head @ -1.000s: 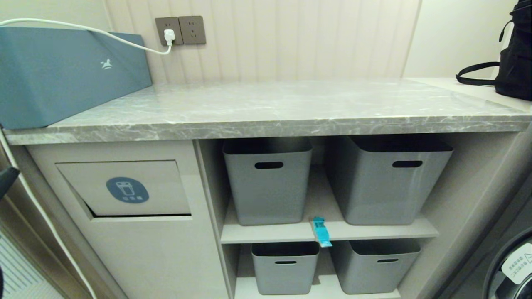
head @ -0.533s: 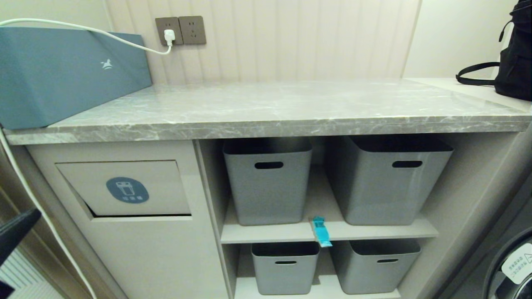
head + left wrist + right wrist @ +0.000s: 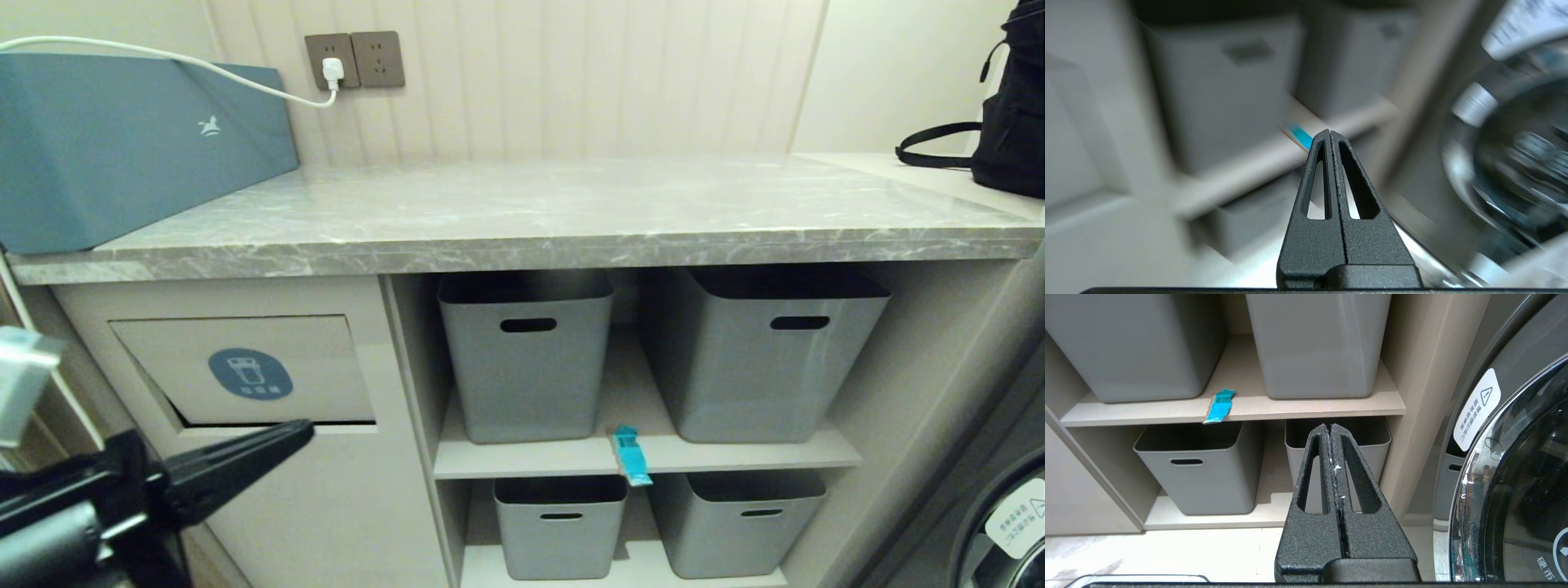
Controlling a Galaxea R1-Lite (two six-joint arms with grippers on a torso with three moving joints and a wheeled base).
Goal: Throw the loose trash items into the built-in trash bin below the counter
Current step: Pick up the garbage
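Note:
A teal barcoded wrapper [image 3: 631, 457] lies on the middle shelf's front edge between two grey baskets, its end hanging over; it also shows in the right wrist view [image 3: 1220, 405] and, blurred, in the left wrist view [image 3: 1300, 135]. The built-in trash bin [image 3: 245, 371] is the beige flap with a blue oval sticker, under the counter [image 3: 571, 212] at the left. My left gripper [image 3: 306, 429] [image 3: 1329, 132] is shut and empty, its tip just below the flap's lower right corner. My right gripper [image 3: 1329, 426] is shut and empty, low before the bottom shelf, outside the head view.
Several grey baskets [image 3: 526, 359] fill the shelves. A teal-blue box [image 3: 122, 139] sits on the counter's left end, with a white cable [image 3: 163, 57] running to a wall socket. A black bag [image 3: 1008, 114] stands at the far right. A washing machine door [image 3: 1515, 477] is on the right.
My left arm has swung in from the lower left edge of the head view, and its shut fingers now reach right to under the bin flap. Nothing else has moved.

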